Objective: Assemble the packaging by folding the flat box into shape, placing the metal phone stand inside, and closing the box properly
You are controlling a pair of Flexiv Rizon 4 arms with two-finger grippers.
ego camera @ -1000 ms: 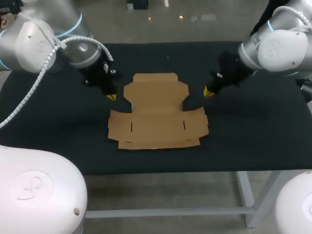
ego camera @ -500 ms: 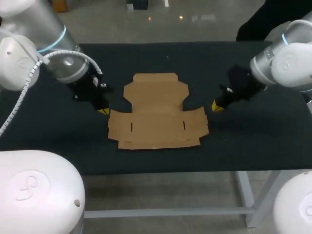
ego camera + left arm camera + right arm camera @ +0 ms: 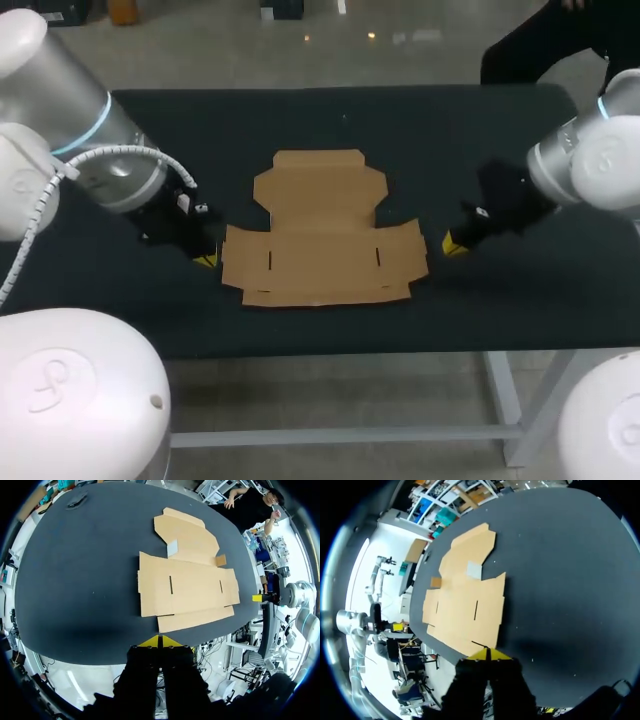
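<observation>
A flat brown cardboard box blank (image 3: 322, 230) lies unfolded in the middle of the black table (image 3: 120, 300). My left gripper (image 3: 204, 259) sits just off the blank's left edge, yellow tips pressed together and holding nothing. My right gripper (image 3: 452, 243) sits just off the right edge, also shut and empty. From the left wrist, the box blank (image 3: 187, 575) lies ahead of the shut left gripper (image 3: 160, 641), and my other arm's yellow tip shows beyond it. From the right wrist, the box blank (image 3: 462, 597) lies ahead of the shut right gripper (image 3: 488, 653). The metal phone stand shows at the table's far left corner.
Bare black table surface (image 3: 450, 130) stretches behind and to both sides of the blank. The table's front edge (image 3: 330, 352) runs close below the blank. The small dark phone stand lies at a far corner of the table.
Both arms have drawn back toward the table's front: the left gripper moved from beside the blank's rear flap to its lower left edge, the right likewise to the right edge. Blank unmoved.
</observation>
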